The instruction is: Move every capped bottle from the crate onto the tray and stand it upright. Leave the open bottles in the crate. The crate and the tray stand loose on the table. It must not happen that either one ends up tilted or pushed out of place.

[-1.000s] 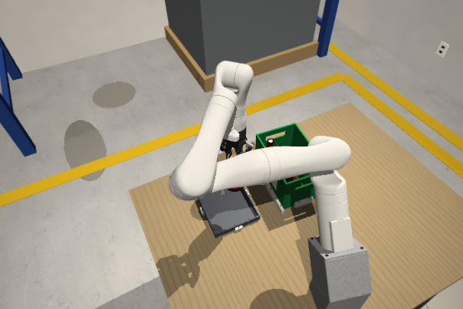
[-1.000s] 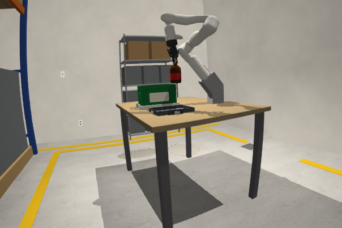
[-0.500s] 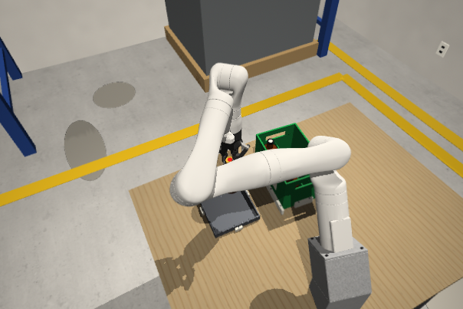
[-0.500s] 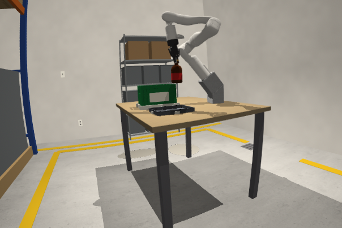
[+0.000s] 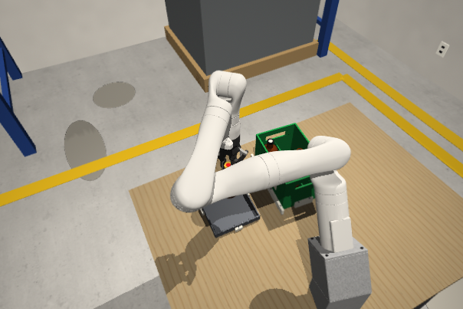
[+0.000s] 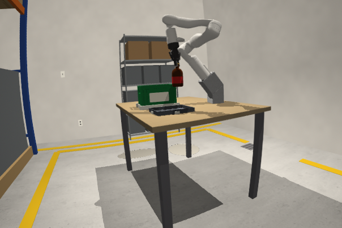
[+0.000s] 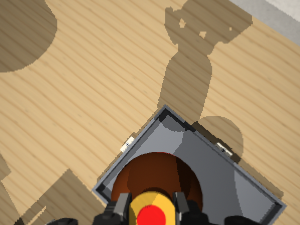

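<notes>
Gripper (image 7: pixel 151 205) clamped on the neck of a capped brown bottle (image 6: pixel 177 76) (red cap, red label), hanging upright in the air. Directly above the near end of the dark tray (image 7: pixel 235 184), well clear of its floor. Green crate (image 5: pixel 293 135) just beside the tray on the table (image 6: pixel 226 112), one bottle (image 5: pixel 271 145) visible inside.

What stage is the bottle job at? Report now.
Done: nothing stands on the tray yet. In hand: the claw grips a capped brown bottle by the neck, hanging upright above the tray. Left: set it down; the crate shows another bottle.
</notes>
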{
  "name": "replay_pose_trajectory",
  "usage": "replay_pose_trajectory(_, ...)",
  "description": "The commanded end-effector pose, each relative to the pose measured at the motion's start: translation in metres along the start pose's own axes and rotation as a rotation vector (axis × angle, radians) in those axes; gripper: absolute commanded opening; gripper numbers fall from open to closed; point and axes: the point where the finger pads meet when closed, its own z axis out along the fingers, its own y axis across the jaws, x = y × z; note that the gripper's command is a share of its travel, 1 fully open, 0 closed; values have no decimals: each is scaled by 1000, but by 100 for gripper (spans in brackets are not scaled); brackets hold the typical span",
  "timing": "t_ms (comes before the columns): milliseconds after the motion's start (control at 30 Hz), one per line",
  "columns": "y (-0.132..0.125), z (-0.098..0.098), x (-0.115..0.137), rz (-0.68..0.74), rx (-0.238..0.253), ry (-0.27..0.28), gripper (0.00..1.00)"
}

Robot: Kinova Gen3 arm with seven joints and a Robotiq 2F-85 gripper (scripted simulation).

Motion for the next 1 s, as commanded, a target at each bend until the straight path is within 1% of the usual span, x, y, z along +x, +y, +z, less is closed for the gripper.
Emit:
replay_pose_trajectory(0, 0, 6, -2, 1, 4, -9, 0)
replay_pose_trajectory(33, 0, 3, 0, 0, 0, -1, 0)
replay_pose_trajectory(500, 0, 30, -7, 1, 3, -9, 0)
replay_pose_trajectory(600, 0, 27, -5, 5, 0, -1, 0)
replay_pose_trajectory(967, 0, 49, -9, 2, 3, -7, 0)
